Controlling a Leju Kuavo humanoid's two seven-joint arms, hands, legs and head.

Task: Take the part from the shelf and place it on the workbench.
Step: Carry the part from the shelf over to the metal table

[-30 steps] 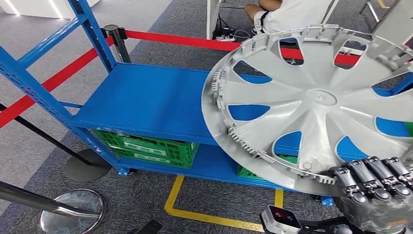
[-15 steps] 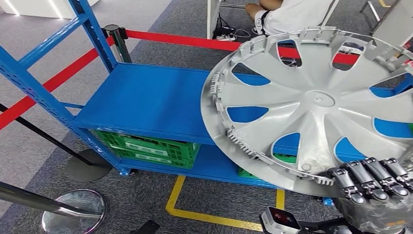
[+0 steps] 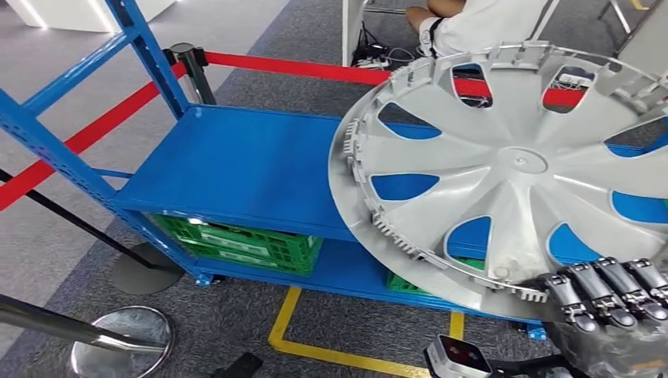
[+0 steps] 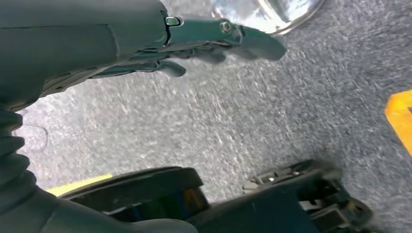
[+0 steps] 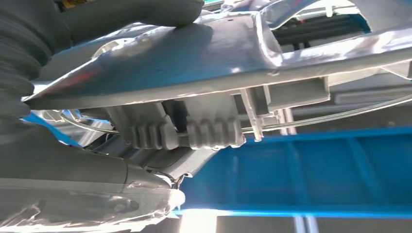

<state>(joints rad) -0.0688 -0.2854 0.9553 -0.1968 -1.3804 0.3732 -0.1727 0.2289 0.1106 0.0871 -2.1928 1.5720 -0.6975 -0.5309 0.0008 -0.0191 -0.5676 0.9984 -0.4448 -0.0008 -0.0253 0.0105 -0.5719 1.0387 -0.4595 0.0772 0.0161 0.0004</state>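
Hubcap (image 3: 512, 173) barely shifted; right hand (image 3: 610, 303) apparently gripping.

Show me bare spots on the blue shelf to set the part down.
Middle shelf is bare from the left upright across to the hubcap, held by the right hand. The lower level is crowded with green crates. Left hand hangs over carpet.

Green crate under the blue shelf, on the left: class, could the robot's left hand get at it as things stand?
Probably not readily. The left hand hangs low over the carpet, holding nothing, and the green crate sits tucked under the blue shelf. The right hand grips the wheel cover.
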